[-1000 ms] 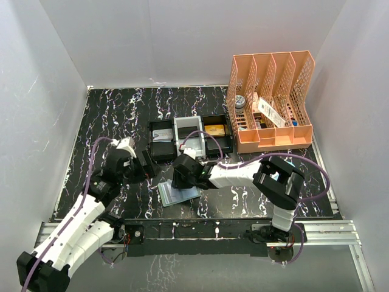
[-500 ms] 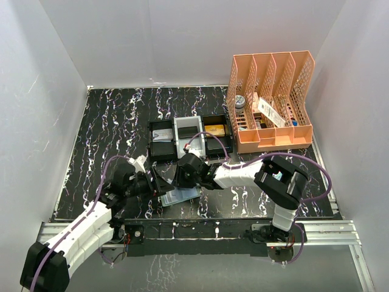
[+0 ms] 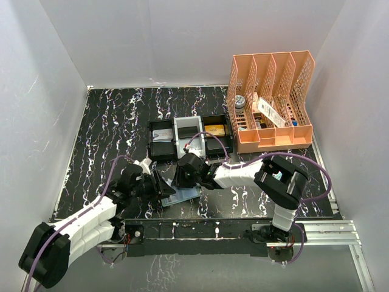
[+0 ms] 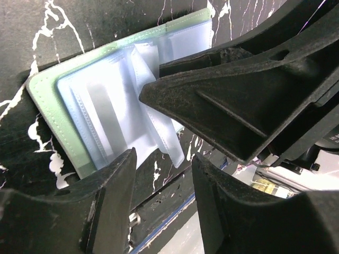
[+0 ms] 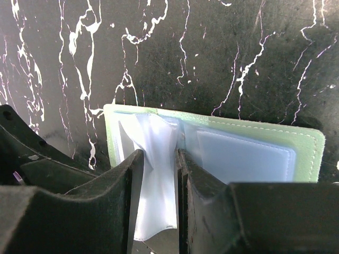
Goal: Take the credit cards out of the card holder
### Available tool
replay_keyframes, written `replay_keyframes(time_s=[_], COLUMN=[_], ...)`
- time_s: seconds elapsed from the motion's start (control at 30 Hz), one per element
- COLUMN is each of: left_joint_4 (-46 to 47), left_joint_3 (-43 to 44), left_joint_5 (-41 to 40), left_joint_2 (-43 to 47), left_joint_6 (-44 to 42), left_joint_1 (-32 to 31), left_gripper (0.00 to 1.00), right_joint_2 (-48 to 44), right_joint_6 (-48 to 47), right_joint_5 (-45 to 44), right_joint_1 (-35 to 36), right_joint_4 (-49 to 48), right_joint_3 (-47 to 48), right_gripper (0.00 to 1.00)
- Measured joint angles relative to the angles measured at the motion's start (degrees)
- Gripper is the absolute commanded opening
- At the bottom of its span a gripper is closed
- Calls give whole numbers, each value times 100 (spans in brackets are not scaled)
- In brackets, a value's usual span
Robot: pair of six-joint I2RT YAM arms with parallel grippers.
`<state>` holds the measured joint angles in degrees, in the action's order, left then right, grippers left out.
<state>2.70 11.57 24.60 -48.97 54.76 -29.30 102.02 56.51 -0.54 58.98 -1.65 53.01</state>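
Observation:
The card holder lies open near the table's front edge, sage-green outside with pale blue clear pockets inside. My right gripper stands over its middle, part open, with a loose clear pocket leaf of the card holder between its fingers. My left gripper is at the holder's left end with its jaws apart; only the table edge shows between them. A greyish strip shows through one left pocket; I cannot tell whether it is one of the credit cards.
Three small trays, black and white, stand in a row behind the holder with flat card-like items in them. An orange file rack stands at the back right. The table's front edge is right beside the holder.
My left arm has swung right and down to the card holder's left end, and its jaws have narrowed. The right gripper has stayed part open at the pocket leaf.

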Motion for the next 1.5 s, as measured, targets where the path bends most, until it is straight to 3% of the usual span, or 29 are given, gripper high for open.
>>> replay_keyframes(time_s=[0.23, 0.4, 0.57, 0.77, 1.17, 1.5], left_joint_4=[680, 970, 1202, 1744, 2264, 1947], left_joint_3=[-44, -46, -83, -68, 763, 1163], left_joint_5=[-313, -481, -509, -511, -608, -1204], left_joint_2=[-505, -824, -988, -1285, -2645, -2780], left_joint_6=[190, 229, 247, 280, 76, -170], left_joint_1=[-372, -549, -649, -785, -1445, -1980], left_gripper=[36, 36, 42, 51, 57, 57], right_joint_2=[2, 0, -168, -752, -2345, -2632], right_joint_6=[0, -15, -94, -155, 13, 170], right_joint_5=[59, 136, 87, -361, -1117, -1180], right_joint_1=[-17, -26, -66, -96, -310, -439], right_joint_4=[-11, -44, 122, 734, 1364, 1394], right_joint_3=[0, 2, 4, 0, -857, -1137], right_gripper=[30, 39, 53, 62, 70, 69])
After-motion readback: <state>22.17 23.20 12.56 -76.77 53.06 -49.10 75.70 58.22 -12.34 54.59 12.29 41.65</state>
